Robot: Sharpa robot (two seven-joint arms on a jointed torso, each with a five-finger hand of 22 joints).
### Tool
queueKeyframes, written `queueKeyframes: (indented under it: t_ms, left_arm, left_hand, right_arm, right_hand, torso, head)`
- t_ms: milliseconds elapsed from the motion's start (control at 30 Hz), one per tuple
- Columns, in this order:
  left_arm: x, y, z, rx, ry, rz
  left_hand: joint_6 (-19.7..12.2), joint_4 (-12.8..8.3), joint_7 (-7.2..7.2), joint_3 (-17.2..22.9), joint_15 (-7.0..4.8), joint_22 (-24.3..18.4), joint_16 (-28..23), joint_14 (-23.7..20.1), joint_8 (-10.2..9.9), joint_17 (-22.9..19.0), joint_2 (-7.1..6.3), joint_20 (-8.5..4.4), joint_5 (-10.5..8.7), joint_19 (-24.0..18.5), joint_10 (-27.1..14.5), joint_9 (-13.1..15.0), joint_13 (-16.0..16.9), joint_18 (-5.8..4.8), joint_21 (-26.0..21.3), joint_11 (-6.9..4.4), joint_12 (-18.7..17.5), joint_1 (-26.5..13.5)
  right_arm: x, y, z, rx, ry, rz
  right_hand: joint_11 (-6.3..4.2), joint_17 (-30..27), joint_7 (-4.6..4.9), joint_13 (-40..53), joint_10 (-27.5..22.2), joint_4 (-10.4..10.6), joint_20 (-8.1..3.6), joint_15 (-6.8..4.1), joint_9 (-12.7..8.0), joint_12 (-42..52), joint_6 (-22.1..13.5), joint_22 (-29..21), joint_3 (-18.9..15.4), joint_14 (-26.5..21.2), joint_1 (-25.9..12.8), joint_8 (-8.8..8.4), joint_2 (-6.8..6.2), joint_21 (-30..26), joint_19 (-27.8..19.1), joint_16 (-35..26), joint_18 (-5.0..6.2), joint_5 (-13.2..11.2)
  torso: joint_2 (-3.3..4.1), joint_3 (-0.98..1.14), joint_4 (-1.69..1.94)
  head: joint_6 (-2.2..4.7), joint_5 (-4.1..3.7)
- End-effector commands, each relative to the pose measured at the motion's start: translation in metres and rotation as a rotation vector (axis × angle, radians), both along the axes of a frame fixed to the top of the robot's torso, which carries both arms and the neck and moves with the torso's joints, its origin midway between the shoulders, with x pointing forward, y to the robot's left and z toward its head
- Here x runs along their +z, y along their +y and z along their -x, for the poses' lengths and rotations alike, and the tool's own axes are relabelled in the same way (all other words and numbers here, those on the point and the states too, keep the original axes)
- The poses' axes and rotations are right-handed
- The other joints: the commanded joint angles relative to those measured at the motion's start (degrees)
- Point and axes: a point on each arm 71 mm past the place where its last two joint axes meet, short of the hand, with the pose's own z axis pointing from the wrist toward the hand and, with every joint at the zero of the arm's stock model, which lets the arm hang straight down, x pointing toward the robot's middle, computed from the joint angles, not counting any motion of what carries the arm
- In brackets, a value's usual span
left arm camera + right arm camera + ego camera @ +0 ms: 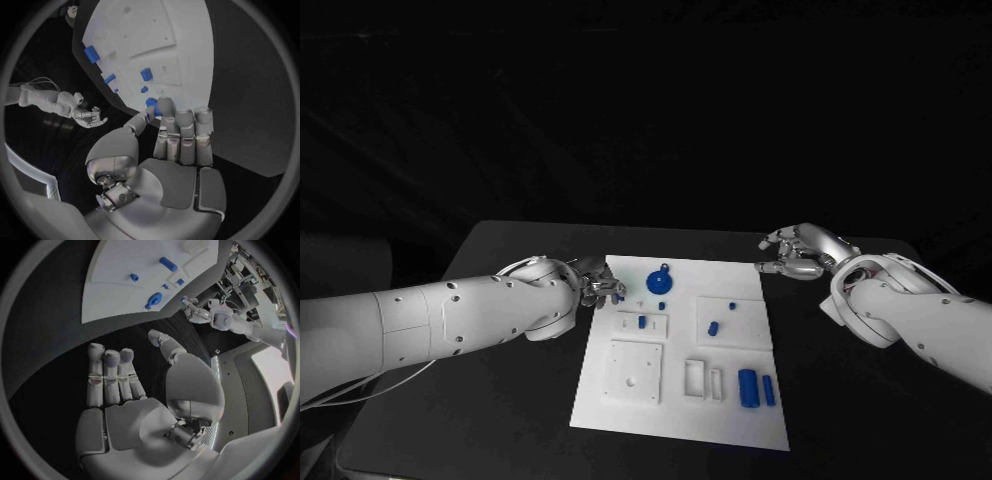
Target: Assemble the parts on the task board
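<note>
The white task board [733,410] lies in the middle of the black table. At its far end lies a round blue part with a small stem [659,281]; small blue parts [642,321] [713,327] sit mid-board. Two blue cylinders [757,388] lie near the front right. My left hand [596,283] hovers at the board's far left edge, holding nothing, with its fingers [181,132] bent and its thumb near them, close to the round part [152,102]. My right hand [798,255] is off the board's far right corner, its fingers [112,377] extended and holding nothing.
White raised blocks and recesses [635,372] stand on the board's near half, beside narrow slots [704,380]. Bare black table [516,400] lies on both sides of the board. The left wrist view shows the right hand [90,116] across the board [156,45].
</note>
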Motion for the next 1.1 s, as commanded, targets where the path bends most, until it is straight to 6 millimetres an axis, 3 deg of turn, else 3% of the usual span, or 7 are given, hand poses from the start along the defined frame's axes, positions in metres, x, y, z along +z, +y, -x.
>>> queueKeyframes:
  t_ms: [33, 400, 1100]
  left_arm:
    - [-0.004, -0.003, 0.002, 0.002, -0.014, -0.022]
    - [-0.020, -0.008, 0.012, -0.022, 0.011, -0.054]
    - [-0.028, -0.012, 0.014, -0.043, -0.004, -0.095]
  left_hand:
    - [2.2, -0.2, -1.72, 0.2, -3.99, 1.3, 1.0, 3.0, 0.4, 0.4, 0.39, -6.29, 0.70, 0.5, 2.0, 0.2, 0.9, 1.26, 1.0, -2.57, 1.2, 0.1]
    - [3.2, -0.2, -2.40, 0.4, -4.95, 1.2, 3.9, 3.4, 1.8, 1.1, 0.67, -6.95, 2.60, 0.8, 1.7, 1.7, 3.3, 1.66, 3.6, -3.26, 4.6, -0.9]
    - [3.4, -0.2, -2.67, 0.7, -5.12, 1.1, 5.1, 3.7, 2.5, 1.2, 0.64, -7.21, 3.07, 1.0, 1.6, 2.6, 4.1, 1.93, 4.7, -3.50, 6.2, -1.3]
  right_arm:
    - [0.000, 0.001, 0.000, 0.009, 0.001, 0.003]
    - [0.000, -0.001, 0.001, 0.007, 0.001, 0.004]
    - [0.000, -0.002, 0.001, 0.007, 0.001, 0.004]
  right_hand:
    - [-0.04, -0.1, 0.43, -0.1, -0.4, 0.0, 0.09, -0.01, -0.1, 0.2, 0.1, 0.0, 0.2, -0.3, 0.0, 0.29, 0.43, -0.2, -0.1, 0.3, 3.89, 0.3]
    - [-0.05, -0.1, 0.43, -0.1, -0.4, 0.0, 0.09, -0.01, -0.1, 0.2, 0.1, 0.1, 0.2, -0.4, 0.0, 0.29, 0.43, -0.2, -0.1, 0.3, 3.89, 0.3]
    - [-0.04, -0.2, 0.43, -0.1, -0.4, 0.0, 0.10, -0.01, -0.1, 0.2, 0.1, 0.1, 0.2, -0.4, -0.1, 0.30, 0.44, -0.2, -0.1, 0.4, 3.89, 0.3]
  torso:
    - [0.06, 0.01, -0.08]
    - [0.10, 0.06, -0.16]
    - [0.09, 0.06, -0.16]
  head:
    - [-0.14, 0.15]
    - [-0.51, 0.06]
    - [-0.81, 0.11]
